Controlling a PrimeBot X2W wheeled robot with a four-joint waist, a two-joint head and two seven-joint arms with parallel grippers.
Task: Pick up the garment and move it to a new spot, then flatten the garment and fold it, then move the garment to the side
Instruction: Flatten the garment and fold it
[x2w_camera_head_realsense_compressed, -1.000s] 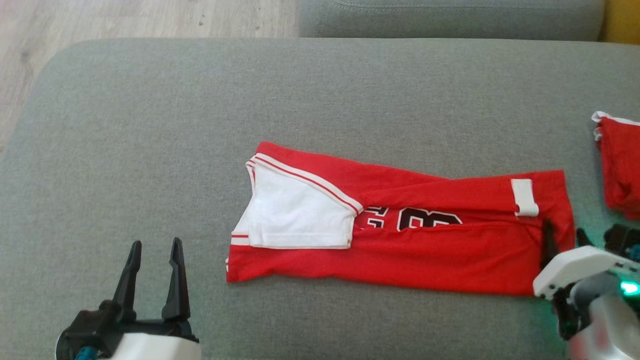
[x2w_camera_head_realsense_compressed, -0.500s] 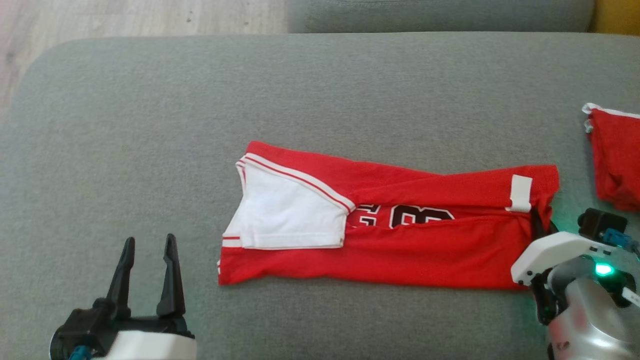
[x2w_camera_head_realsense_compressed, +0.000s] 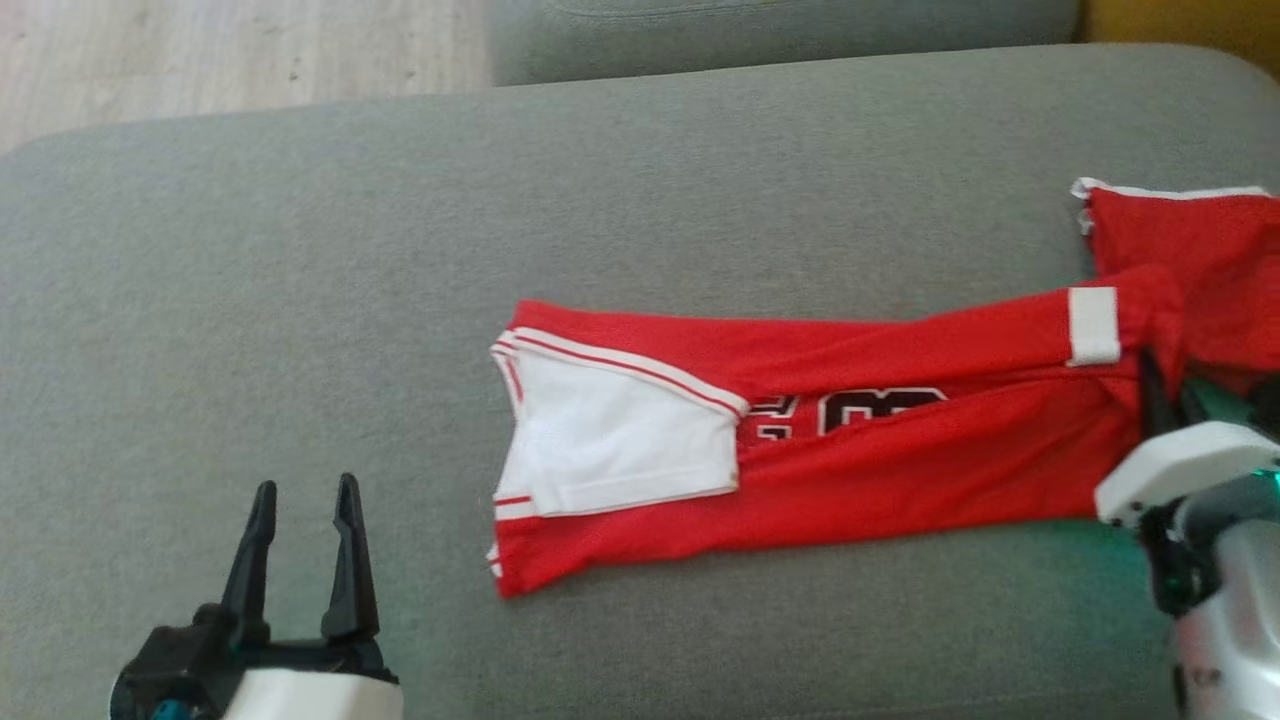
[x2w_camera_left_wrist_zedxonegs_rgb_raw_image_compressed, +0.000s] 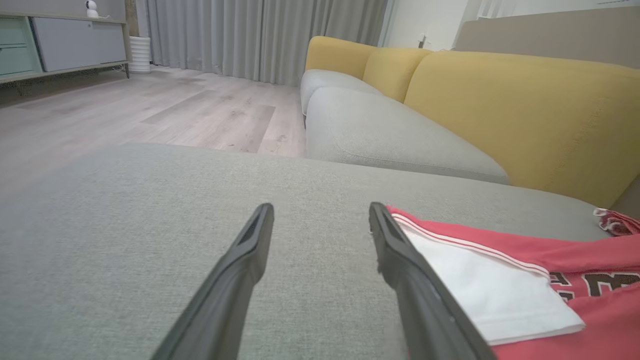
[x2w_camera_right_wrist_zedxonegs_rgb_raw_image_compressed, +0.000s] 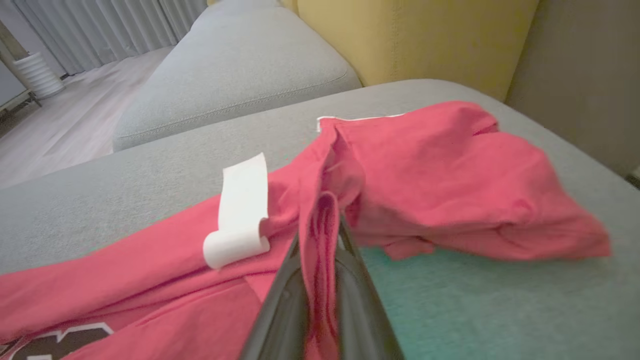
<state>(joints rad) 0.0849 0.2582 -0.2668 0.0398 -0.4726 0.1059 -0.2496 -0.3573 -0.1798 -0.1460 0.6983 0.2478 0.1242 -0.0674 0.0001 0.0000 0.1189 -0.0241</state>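
The garment (x2w_camera_head_realsense_compressed: 850, 470) lies folded in a long strip across the grey cushion (x2w_camera_head_realsense_compressed: 640, 200), white sleeve at its left end. The right gripper (x2w_camera_right_wrist_zedxonegs_rgb_raw_image_compressed: 321, 235) pinches its right end, against the plain red cloth (x2w_camera_head_realsense_compressed: 1190, 260). The left gripper (x2w_camera_head_realsense_compressed: 306, 485) stands open at near left, clear of the garment.

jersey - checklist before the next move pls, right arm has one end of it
1. Grip: right gripper shut on the jersey, fabric pinched between its fingers: ok.
2. Grip holds the jersey alone: cannot tell; the red cloth bunches right behind the fingertips.
3. Jersey apart from the red cloth: not ok; they meet at the gripped end.
4. Fold intact: ok; the sleeve lies flat on top.
5. Left gripper open and off the jersey: ok.
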